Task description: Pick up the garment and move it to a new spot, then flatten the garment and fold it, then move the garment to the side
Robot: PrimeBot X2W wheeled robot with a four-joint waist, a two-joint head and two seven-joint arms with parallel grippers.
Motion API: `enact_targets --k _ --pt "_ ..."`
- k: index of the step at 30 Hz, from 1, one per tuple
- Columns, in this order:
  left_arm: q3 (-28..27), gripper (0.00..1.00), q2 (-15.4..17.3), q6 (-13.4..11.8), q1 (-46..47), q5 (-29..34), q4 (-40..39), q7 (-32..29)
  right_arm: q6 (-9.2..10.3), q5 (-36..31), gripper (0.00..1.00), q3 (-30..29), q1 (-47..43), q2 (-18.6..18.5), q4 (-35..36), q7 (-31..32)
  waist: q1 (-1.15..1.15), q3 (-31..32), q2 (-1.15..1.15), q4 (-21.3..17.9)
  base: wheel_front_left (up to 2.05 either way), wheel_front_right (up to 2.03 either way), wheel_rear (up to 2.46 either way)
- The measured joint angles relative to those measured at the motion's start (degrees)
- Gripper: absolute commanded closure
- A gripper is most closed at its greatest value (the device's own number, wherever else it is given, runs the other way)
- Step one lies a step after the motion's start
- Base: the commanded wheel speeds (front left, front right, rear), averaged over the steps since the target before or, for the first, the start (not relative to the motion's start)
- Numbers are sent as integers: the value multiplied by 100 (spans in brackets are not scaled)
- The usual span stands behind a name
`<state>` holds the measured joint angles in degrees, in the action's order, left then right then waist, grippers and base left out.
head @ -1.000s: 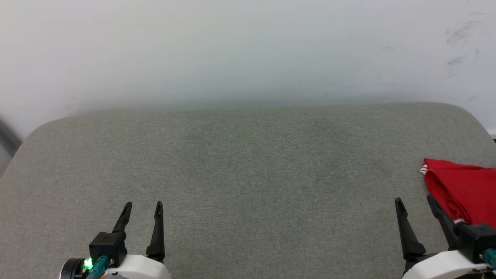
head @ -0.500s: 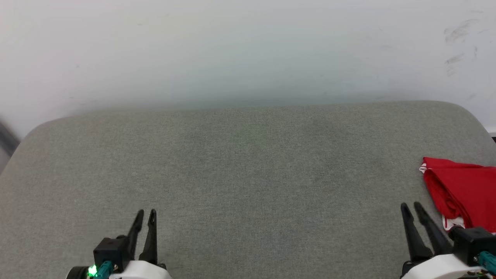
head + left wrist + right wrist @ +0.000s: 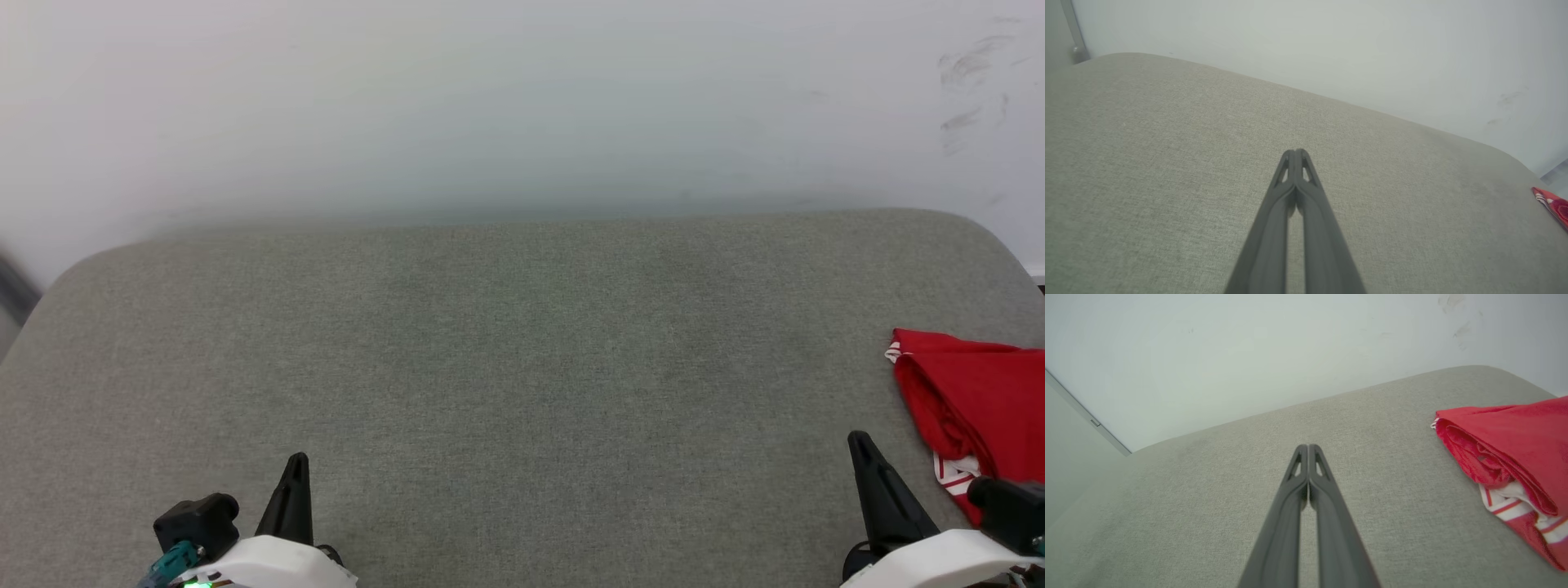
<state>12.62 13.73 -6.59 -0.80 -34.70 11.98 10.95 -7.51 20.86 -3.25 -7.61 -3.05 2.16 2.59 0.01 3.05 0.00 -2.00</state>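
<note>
Hovering low at the near edge, fingers pointing forward, left gripper [image 3: 295,467] clenched empty, right gripper [image 3: 862,447] clenched empty, folded red garment [image 3: 971,392] just beside it at the grey cushion's [image 3: 522,343] right edge, white wall [image 3: 522,98] beyond

Head camera high, facing forward-down over the bench [image 3: 522,367] to the wall [image 3: 522,98]; wrist cameras low and close along left fingers [image 3: 1267,245] and right fingers [image 3: 1335,539]; all three share the garment [image 3: 1515,449], right of the fingers.
</note>
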Motion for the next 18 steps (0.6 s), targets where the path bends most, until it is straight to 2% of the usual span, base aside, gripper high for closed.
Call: enact_targets --k 18 --pt "-447 100 -247 323 157 -1389 58 -410 0 1748 100 -36 309 -11 -390 56 0 -52 0 32 0 0 0"
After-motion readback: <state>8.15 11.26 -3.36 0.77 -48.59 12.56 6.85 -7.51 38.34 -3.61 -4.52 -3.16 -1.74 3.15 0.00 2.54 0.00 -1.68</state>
